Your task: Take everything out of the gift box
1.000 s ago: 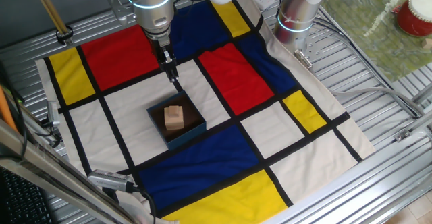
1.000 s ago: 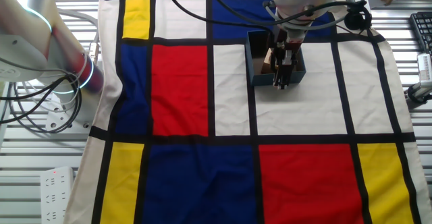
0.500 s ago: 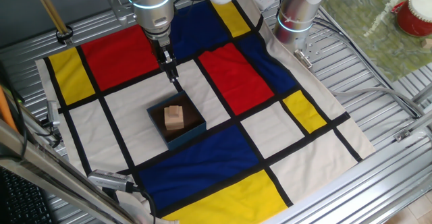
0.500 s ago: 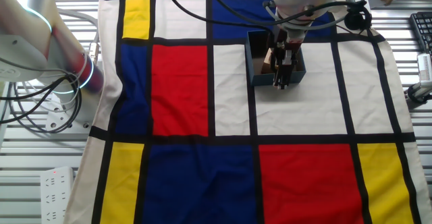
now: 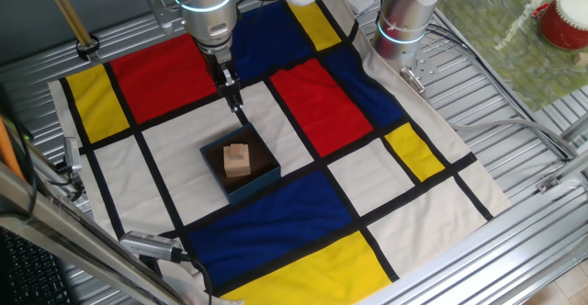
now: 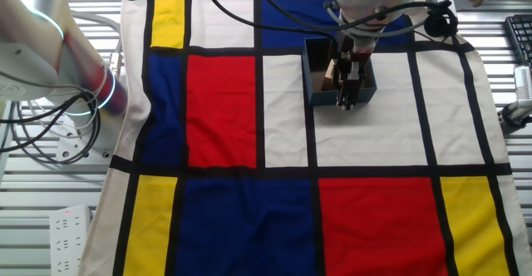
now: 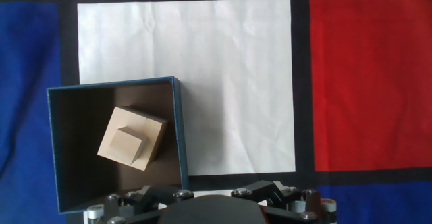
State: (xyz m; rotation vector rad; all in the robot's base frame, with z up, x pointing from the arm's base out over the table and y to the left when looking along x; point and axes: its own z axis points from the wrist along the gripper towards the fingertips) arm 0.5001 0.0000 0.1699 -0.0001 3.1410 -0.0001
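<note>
The gift box [image 5: 262, 178] is a small dark blue square box with a brown inside, lying on the patterned cloth. A light-tan wooden block [image 5: 238, 161] lies inside it. The hand view shows the box [image 7: 178, 133] at lower left with the block [image 7: 131, 140] tilted inside. My gripper [image 5: 239, 108] hangs above the cloth just beyond the box's far edge, fingers wide open and empty. In the other fixed view the gripper [image 6: 347, 101] stands in front of the box [image 6: 316, 81] and hides most of the block. My fingers show at the bottom edge of the hand view.
The cloth [image 5: 303, 103] of red, blue, yellow and white squares covers the slatted metal table. A second robot arm base [image 5: 402, 20] stands at the cloth's far corner. A red object [image 5: 562, 20] sits at the far right.
</note>
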